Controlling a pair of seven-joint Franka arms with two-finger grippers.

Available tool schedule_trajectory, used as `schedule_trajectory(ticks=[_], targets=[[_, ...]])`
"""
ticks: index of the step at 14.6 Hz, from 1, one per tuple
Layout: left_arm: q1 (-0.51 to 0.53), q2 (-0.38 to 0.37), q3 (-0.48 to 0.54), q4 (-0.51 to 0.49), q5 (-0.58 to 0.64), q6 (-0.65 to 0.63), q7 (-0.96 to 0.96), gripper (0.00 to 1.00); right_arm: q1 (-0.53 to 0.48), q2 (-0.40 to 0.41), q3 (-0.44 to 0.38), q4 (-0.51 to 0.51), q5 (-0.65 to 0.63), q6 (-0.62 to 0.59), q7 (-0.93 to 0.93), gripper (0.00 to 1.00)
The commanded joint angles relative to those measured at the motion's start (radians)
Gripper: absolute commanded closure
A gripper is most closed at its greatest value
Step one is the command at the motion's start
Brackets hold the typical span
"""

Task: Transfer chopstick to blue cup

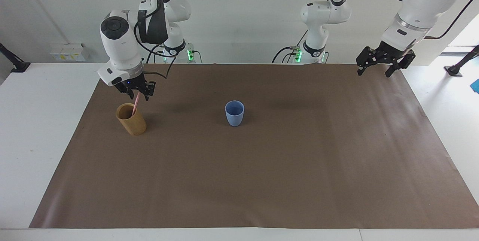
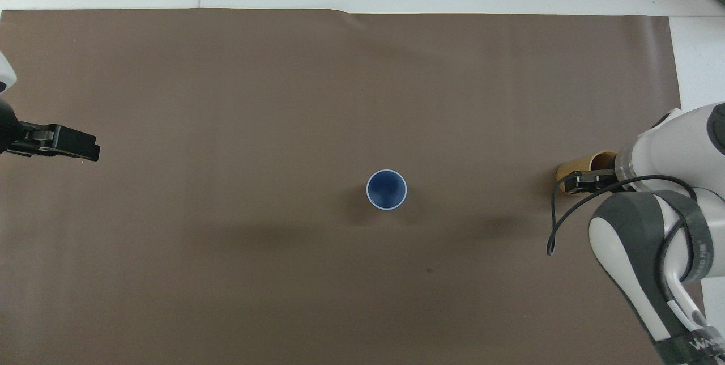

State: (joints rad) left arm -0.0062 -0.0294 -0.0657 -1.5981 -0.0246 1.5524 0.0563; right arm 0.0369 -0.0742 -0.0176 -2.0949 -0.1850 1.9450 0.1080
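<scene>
The pale pink chopstick [image 1: 135, 104] stands tilted in a tan bamboo cup [image 1: 131, 123] toward the right arm's end of the table. My right gripper [image 1: 137, 93] is at the chopstick's top, just over that cup. In the overhead view the right gripper [image 2: 578, 182] covers most of the tan cup [image 2: 566, 175] and hides the chopstick. The blue cup [image 1: 234, 113] stands upright and empty mid-table, and shows from above in the overhead view [image 2: 386, 189]. My left gripper [image 1: 375, 72] is open and empty, raised over the mat's edge at the left arm's end [image 2: 79, 147].
A brown mat [image 1: 262, 177] covers most of the white table. Only the two cups stand on it. A cable [image 2: 558, 229] loops from the right arm's wrist beside the tan cup.
</scene>
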Motion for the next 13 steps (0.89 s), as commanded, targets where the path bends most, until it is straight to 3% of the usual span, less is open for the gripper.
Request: schedule_trajectory(ticks=[1,6,13], targets=[[0.029,0.0,-0.009,0.052,-0.006,-0.04,0.007,0.0,-0.006,-0.022,0.008,-0.01,-0.039,0.019,-0.027,0.92],[0.031,-0.023,-0.011,0.05,-0.005,-0.072,0.011,0.0,-0.009,-0.026,0.008,0.027,-0.031,-0.011,-0.056,1.0],[0.032,-0.035,-0.014,0.047,-0.005,-0.08,0.004,0.0,-0.046,-0.03,-0.004,0.228,0.048,-0.277,-0.166,1.0]])
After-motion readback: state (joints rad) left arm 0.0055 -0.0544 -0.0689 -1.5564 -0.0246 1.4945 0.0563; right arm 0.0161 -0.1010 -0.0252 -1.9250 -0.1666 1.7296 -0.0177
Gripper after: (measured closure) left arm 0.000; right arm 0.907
